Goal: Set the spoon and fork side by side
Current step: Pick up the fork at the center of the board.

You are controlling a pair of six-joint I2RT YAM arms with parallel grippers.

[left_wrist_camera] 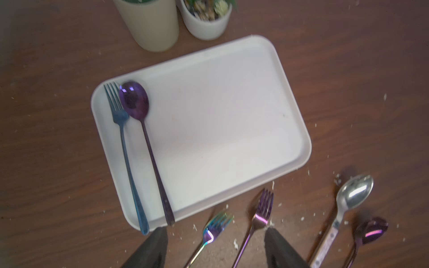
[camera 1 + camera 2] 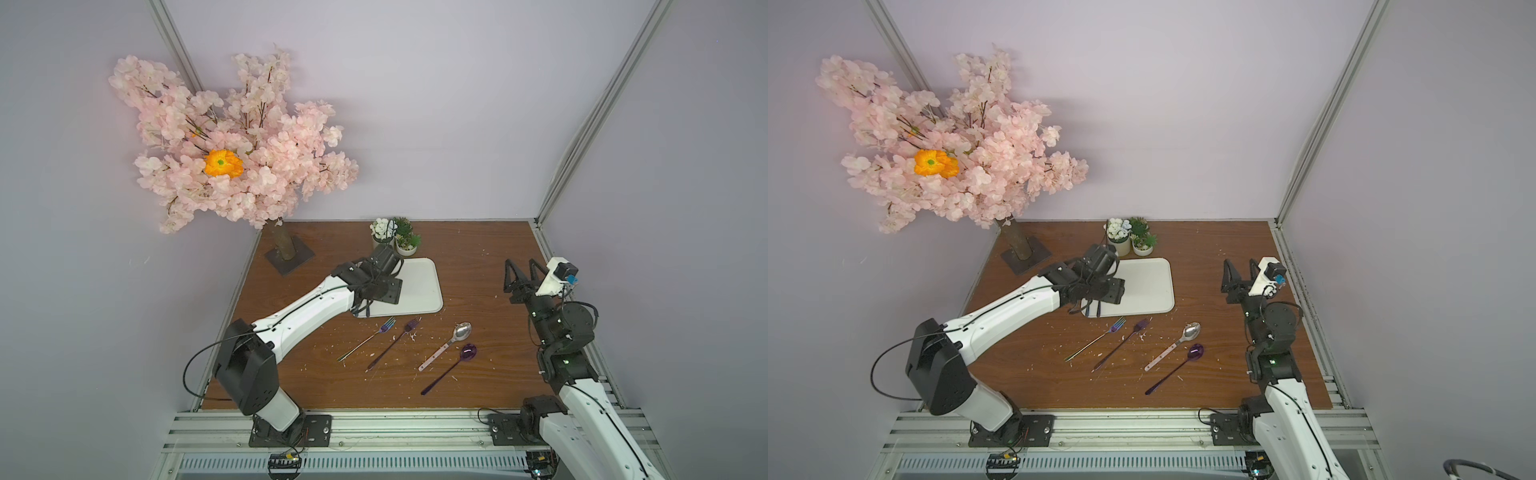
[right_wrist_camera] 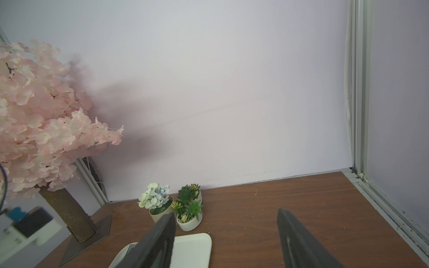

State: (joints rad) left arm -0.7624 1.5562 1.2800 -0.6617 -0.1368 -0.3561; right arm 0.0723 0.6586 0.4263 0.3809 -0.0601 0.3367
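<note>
Nearest the left wrist lens, the left gripper (image 1: 216, 229) shows its two dark fingers (image 1: 151, 248) spread wide with nothing between them, hovering over the wooden table (image 1: 46, 139) just off the white tray (image 1: 220, 120). Only this view fully reveals the task's pair: the blue fork (image 1: 123, 148) and the purple spoon (image 1: 135, 99) lie in the tray along one short side, close together and roughly parallel. Their heads point toward the two plant pots (image 1: 151, 27), and their handle ends reach the rim nearest the gripper. In both top views the left arm's wrist (image 2: 374, 274), mid-frame, covers most of that part of the tray, so only handle ends show. At lower centre, four loose pieces lie slantwise on the wood: a rainbow fork (image 2: 365, 340), a purple fork (image 2: 390, 346), a silver spoon (image 2: 442, 348) and a second purple spoon (image 2: 446, 371). At the right of the frame the right gripper (image 2: 519, 262) is raised, jaws parted and empty. Its wrist view faces the back wall (image 3: 232, 92) and the blossom tree (image 3: 34, 104).
</note>
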